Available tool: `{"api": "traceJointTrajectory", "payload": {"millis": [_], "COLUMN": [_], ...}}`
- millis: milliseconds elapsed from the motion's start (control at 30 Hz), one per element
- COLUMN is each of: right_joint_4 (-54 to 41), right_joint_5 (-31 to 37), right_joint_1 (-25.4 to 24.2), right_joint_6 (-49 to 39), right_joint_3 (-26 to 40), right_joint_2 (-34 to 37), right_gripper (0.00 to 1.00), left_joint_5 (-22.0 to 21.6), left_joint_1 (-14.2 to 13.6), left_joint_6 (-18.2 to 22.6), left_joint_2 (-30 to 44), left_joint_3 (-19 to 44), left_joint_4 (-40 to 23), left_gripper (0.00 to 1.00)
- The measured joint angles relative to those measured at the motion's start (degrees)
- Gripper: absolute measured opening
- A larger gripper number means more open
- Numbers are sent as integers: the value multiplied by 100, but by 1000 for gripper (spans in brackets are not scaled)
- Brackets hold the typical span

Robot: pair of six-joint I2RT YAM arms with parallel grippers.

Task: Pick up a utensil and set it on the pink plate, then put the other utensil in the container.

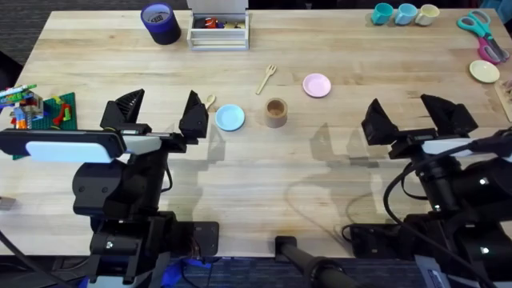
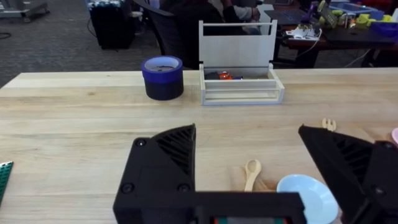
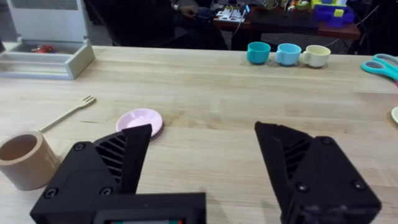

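Note:
A small wooden fork [image 1: 266,78] [image 3: 66,111] lies flat on the table, just left of the pink plate [image 1: 317,85] [image 3: 141,121]. The brown cup-shaped container [image 1: 276,112] [image 3: 22,160] stands in front of the fork. A wooden spoon [image 1: 210,101] [image 2: 251,175] lies beside the light blue plate [image 1: 230,118] [image 2: 307,196]; its handle is partly hidden behind my left gripper. My left gripper [image 1: 162,113] [image 2: 249,168] hangs open just near of the spoon, holding nothing. My right gripper [image 1: 416,114] [image 3: 202,158] is open too, well right of the pink plate.
A dark blue tub [image 1: 161,23] [image 2: 162,77] and a white tray [image 1: 218,32] [image 2: 239,84] stand at the back. Three small cups [image 1: 405,14] [image 3: 287,54], scissors [image 1: 482,32] and a pale yellow plate [image 1: 484,71] are at the back right. Toy bricks on a green baseplate [image 1: 40,110] lie at the left edge.

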Motion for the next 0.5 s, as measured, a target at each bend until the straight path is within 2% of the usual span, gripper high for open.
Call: {"api": "traceJointTrajectory", "payload": {"millis": [267,500], "right_joint_4": [-24,-26], "right_joint_5": [0,0], "right_joint_1": [0,0], "right_joint_6": [0,0], "right_joint_3": [2,2], "right_joint_2": [0,0], "right_gripper": [997,997], "left_joint_5": [0,0], "left_joint_1": [0,0], "left_joint_6": [2,2], "left_joint_2": [3,2], "left_joint_3": [0,0], "left_joint_4": [-329,-337], "left_gripper": [992,993]}}
